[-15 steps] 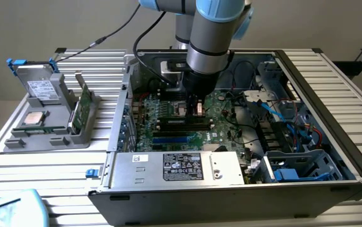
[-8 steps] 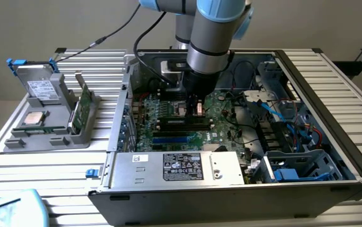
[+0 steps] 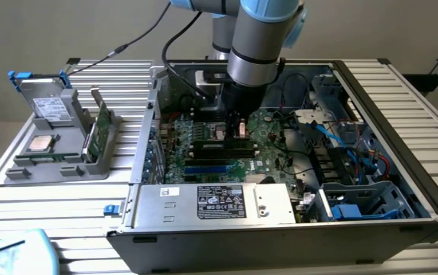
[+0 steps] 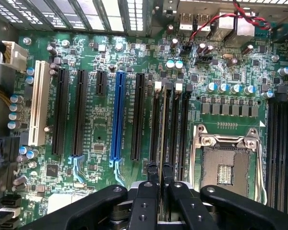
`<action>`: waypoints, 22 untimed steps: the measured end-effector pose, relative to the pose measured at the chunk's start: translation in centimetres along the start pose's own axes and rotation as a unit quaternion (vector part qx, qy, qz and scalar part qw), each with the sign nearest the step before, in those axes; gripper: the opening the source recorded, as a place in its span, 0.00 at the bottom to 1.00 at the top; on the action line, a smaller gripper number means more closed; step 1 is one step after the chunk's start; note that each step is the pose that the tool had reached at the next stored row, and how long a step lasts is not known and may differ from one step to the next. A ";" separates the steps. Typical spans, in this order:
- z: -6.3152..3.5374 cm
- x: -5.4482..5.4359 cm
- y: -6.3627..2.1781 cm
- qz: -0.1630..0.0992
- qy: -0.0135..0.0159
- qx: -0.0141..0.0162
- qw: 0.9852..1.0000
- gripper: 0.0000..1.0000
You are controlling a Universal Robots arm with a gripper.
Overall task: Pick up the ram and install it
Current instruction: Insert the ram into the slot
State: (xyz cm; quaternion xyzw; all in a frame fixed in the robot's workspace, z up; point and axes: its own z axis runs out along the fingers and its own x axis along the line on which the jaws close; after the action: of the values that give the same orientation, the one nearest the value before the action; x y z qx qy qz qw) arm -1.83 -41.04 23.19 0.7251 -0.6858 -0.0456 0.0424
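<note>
Arm (image 3: 257, 34) is down inside the open PC case (image 3: 280, 246). The case sits on the slatted worktop (image 3: 58, 200), toward its edge on the exterior view's right. Jaws are over the motherboard (image 4: 96, 143), about mid-case.

Jaws: narrow, nearly together, pinched on the ram (image 4: 162, 134). Wrist view shows it edge-on, as a thin strip running out from between the fingertips (image 4: 151, 172). It lines up with the bank of black memory slots (image 4: 175, 124) with white end clips, just beside the CPU socket (image 4: 225, 165) and its metal frame. Can't tell whether the stick is seated in a slot or sitting just above one.

Other side of that bank: a black expansion slot, then the blue slot (image 4: 117, 115), more black ones, and the white slot (image 4: 38, 103) furthest out. Red/black wire pair (image 4: 216, 24) loops near the rear ports.

Power supply (image 3: 214, 203), label up, lies along the case's near wall.

Grey tray (image 3: 58, 163) sits by the worktop edge on the exterior view's left, just beside the case. In it:
- a drive (image 3: 47, 106) standing at the back
- a processor chip (image 3: 42, 143) lying flat
- a green card with a metal bracket (image 3: 100, 132), tilted, on the side nearest the case
</note>
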 end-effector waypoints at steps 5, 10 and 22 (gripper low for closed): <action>-0.01 0.0 -0.01 -0.001 0.002 0.000 1.000 0.14; -0.02 0.1 -0.14 -0.002 0.005 0.000 1.000 0.14; 0.04 0.3 -0.27 -0.002 0.014 -0.001 1.000 0.14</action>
State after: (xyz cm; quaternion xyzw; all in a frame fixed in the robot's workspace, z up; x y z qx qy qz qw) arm -1.56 -41.31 23.11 0.7273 -0.6833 -0.0358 0.0528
